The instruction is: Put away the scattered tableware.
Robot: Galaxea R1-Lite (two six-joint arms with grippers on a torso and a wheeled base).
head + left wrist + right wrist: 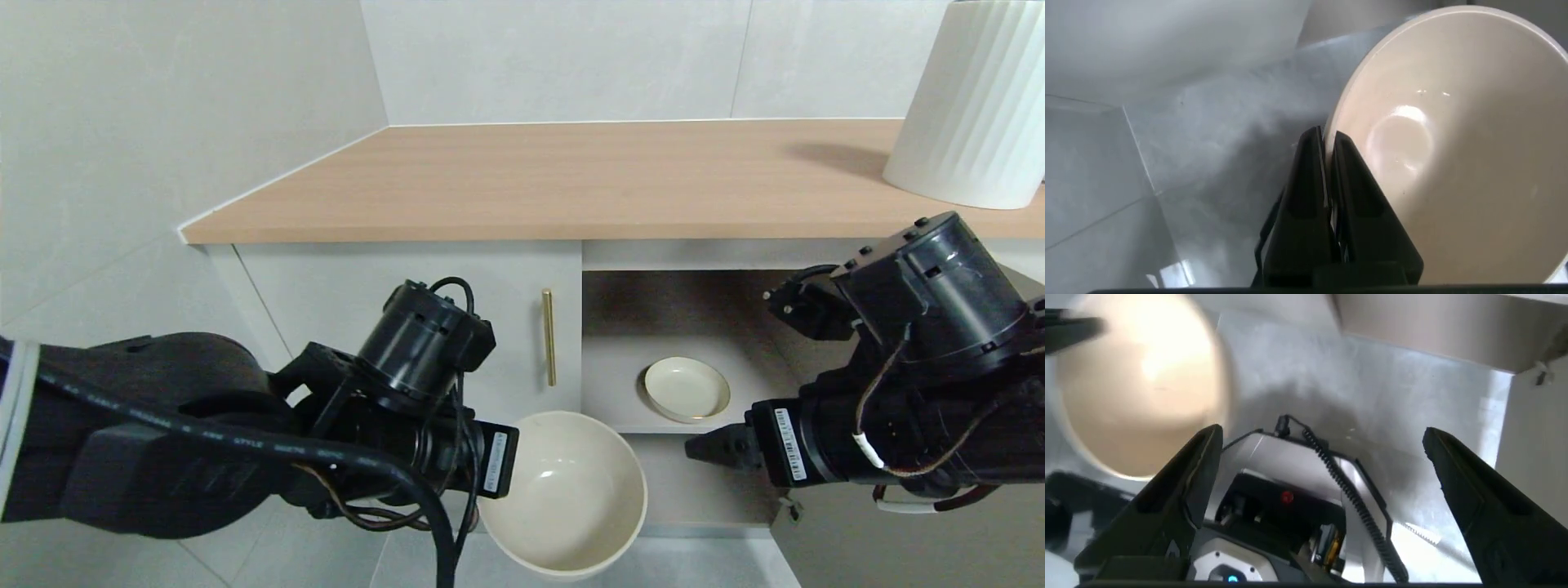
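A cream bowl (566, 494) hangs in the air in front of the open cabinet, held by its rim. My left gripper (1328, 155) is shut on that rim, and the bowl (1454, 139) tilts away from it. Inside the cabinet, a small cream plate (686, 389) with a thin gold edge lies on the shelf (612, 400). My right gripper (706, 447) stays just in front of the shelf, to the right of the bowl. Its fingers (1167, 498) stand wide apart with nothing between them, and the bowl (1135, 384) shows beyond them.
The wooden countertop (571, 180) carries a white ribbed container (976, 106) at the back right. A closed cabinet door with a brass handle (549, 335) is left of the open compartment. Grey floor lies below.
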